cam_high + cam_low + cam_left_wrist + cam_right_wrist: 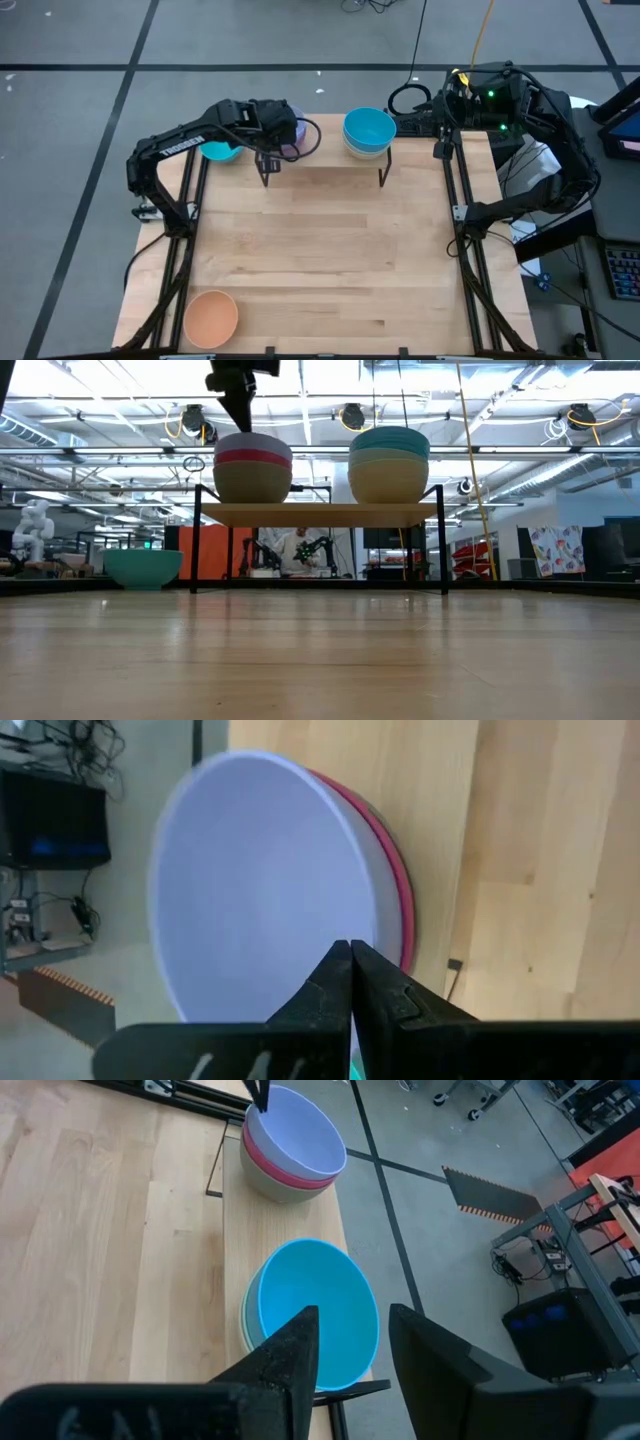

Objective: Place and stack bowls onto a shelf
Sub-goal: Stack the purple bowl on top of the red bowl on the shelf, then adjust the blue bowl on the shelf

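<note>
The shelf [320, 513] stands at the table's far edge and carries two stacks of bowls. The left stack has a lavender bowl [298, 1135] on top, nested in a magenta bowl [252, 457] and an olive-grey one [252, 482]. The right stack is topped by a cyan-blue bowl [368, 128]. My left gripper [350, 958] is shut, slanting down at the lavender bowl's rim, with nothing between its fingers. My right gripper [352, 1325] hangs open above and to the right of the cyan-topped stack. Another cyan bowl [220, 151] rests on the table left of the shelf, and an orange bowl [210, 318] rests near the front left corner. My left gripper's shut fingertips [261, 1098] stand at the lavender bowl's rim [270, 1112] on its left side, coming from above and the left. Whether they touch the rim, I cannot tell. The bowl sits nested and upright in its stack on the shelf.
The shelf's thin black legs [383, 176] stand on the tabletop. Black frame rails [462, 215] run along the table's left and right sides. Bare wooden tabletop [320, 260] stretches from the shelf to the near edge.
</note>
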